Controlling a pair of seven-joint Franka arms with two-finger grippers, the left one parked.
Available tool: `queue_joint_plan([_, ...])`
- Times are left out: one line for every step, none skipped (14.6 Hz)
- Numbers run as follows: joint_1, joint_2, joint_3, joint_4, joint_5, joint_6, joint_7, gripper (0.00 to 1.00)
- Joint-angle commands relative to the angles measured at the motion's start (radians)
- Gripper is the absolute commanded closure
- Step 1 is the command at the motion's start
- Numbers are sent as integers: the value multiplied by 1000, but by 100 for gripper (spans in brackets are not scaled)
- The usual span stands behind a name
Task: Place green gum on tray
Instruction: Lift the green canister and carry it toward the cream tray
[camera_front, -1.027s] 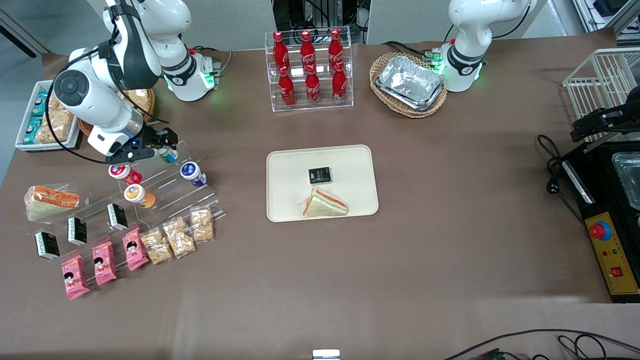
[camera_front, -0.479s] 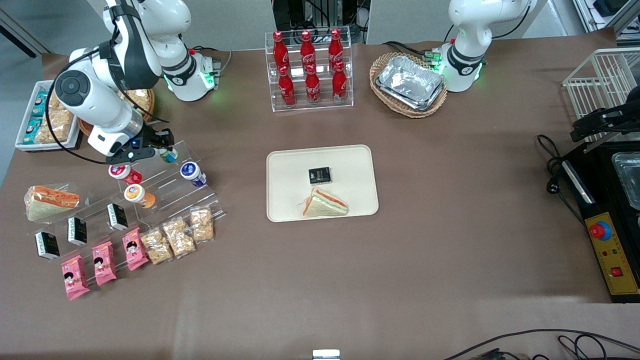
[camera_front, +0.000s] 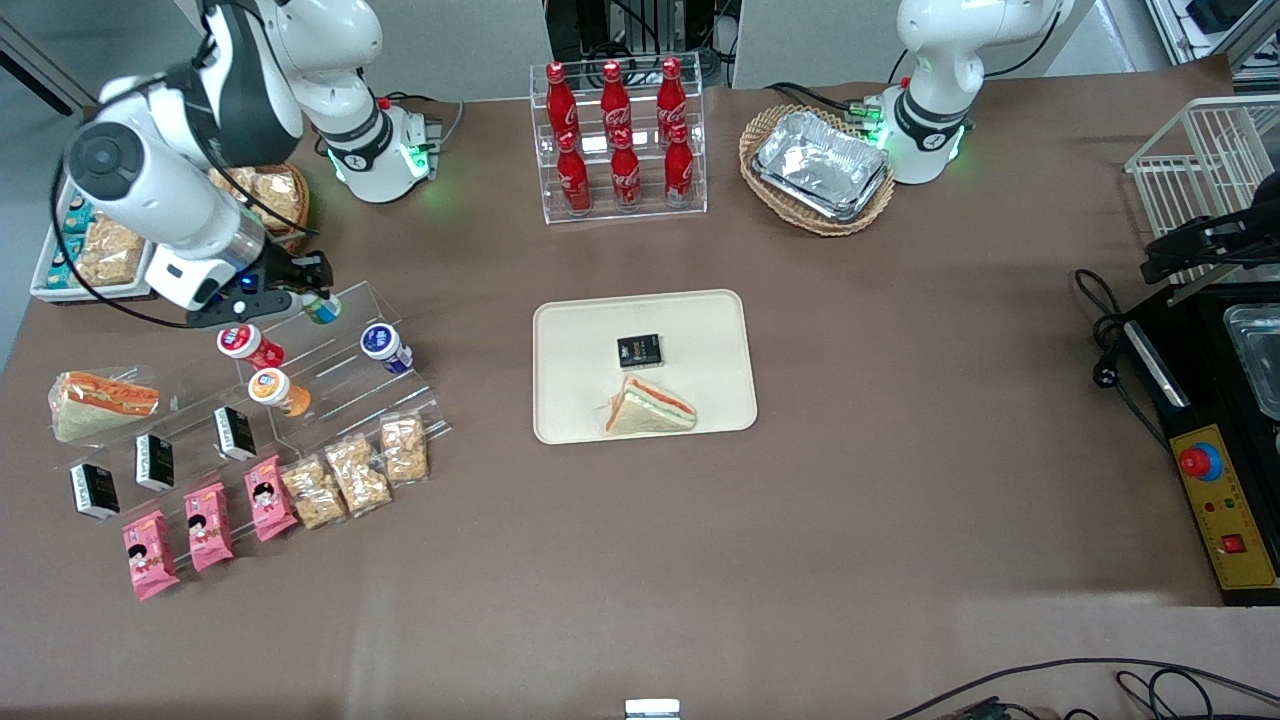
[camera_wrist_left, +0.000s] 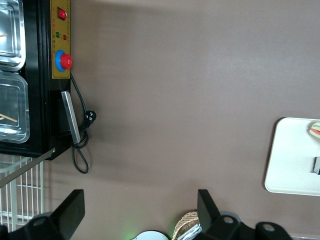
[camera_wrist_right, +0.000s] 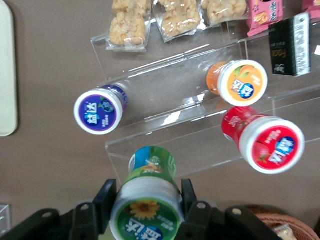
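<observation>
My right gripper is shut on the green gum, a small bottle with a white-rimmed, green-topped lid and teal-green label, and holds it just above the top step of the clear acrylic stand. In the right wrist view the fingers clamp the gum's lid on both sides. The cream-beige tray lies in the middle of the table, toward the parked arm from the gripper. It holds a sandwich and a small black box. The tray's rim also shows in the right wrist view.
On the stand lie a blue-lidded bottle, a red-lidded bottle and an orange-lidded bottle. Snack packets and black boxes lie nearer the front camera. A cola rack and a basket of foil trays stand farther back.
The arm has risen and shifted a little toward the working arm's end of the table, taking the green gum with it off the stand's top step.
</observation>
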Motion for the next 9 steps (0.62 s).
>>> queue_joint_plan([13, 70, -1, 195, 42, -174, 17, 75])
queue_joint_plan([36, 85, -1, 244, 62, -210, 28, 75])
queue_joint_plan([51, 117, -1, 310, 74, -245, 44, 75])
queue_joint_plan([59, 157, -1, 379, 79, -294, 67, 75])
queue_joint_plan([86, 197, -1, 437, 83, -328, 107, 75])
queue_joint_plan([128, 226, -1, 471, 96, -334, 156, 75])
queue_joint_plan([163, 235, -1, 481, 112, -330, 205, 75])
queue_joint_plan([191, 243, -1, 481, 143, -313, 256, 75])
queue_joint_plan([211, 257, -1, 479, 160, -293, 285, 75])
